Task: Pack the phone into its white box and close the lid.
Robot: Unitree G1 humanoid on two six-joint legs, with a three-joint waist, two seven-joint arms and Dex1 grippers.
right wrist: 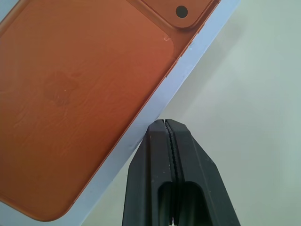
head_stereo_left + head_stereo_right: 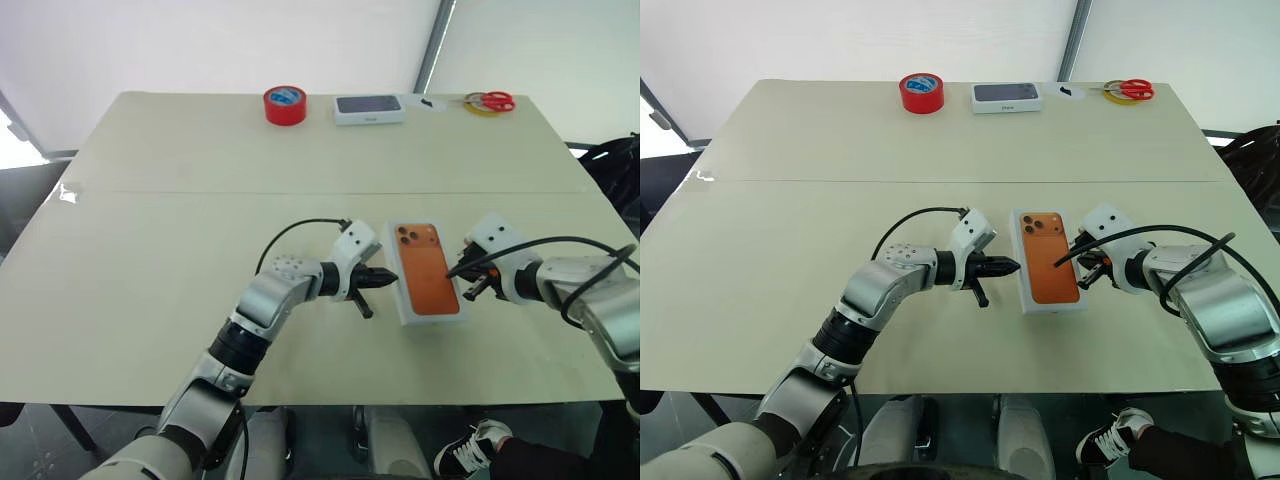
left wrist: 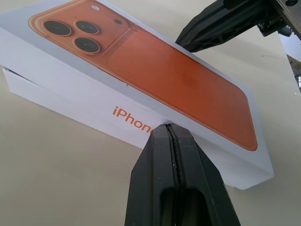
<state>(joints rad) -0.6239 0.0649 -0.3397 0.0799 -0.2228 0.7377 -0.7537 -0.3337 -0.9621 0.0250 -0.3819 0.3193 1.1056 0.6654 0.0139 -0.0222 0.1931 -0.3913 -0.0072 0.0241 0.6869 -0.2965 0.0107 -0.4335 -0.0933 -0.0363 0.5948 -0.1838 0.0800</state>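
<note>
Both grippers, left (image 2: 1012, 266) and right (image 2: 1080, 267), are closed; press the lid (image 2: 1048, 266) evenly onto the box (image 3: 28, 87).

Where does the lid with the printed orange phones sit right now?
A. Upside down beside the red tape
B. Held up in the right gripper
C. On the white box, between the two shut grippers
C: the lid rests on the white box, with the left gripper and right gripper shut on either side.
</note>
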